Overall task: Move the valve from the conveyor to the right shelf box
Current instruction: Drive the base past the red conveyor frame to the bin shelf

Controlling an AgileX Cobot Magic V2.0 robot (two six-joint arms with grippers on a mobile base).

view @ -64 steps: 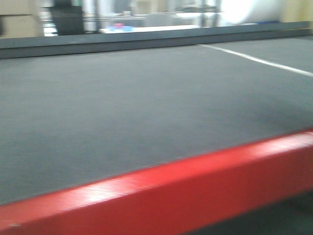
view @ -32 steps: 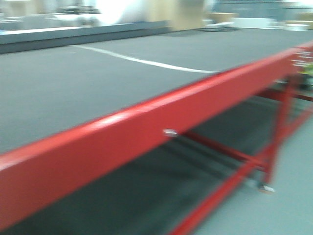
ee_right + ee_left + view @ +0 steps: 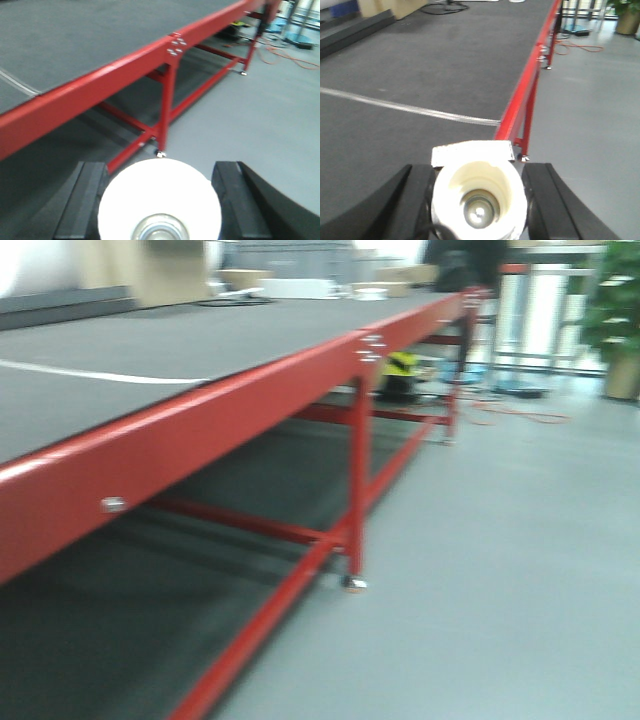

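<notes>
Two grippers both show a load in their wrist views. The left gripper has its dark fingers closed in on the valve, seen end-on as a pale, hollow, cup-like base with a silvery ball deep inside it; the rest of the valve is hidden below the frame. The right gripper is likewise drawn in around a white disc with a silvery ring at its centre, which may be the base of another valve, though that cannot be told from this angle. The valve is off the conveyor: it hangs in the left gripper above the grey belt, near the pale line that crosses the belt and not far from the red rail. The front view looks along that rail and the red legs under the conveyor, with bare grey floor to the side and a green plant far off; the picture is blurred, as if the base is moving. So the pick-up looks done and the carry appears to be the step in hand. What is left is the whole second half: reaching the right shelf, lining up over the box and letting go. Neither shelf nor box shows in any view, so how near they are cannot be judged.
</notes>
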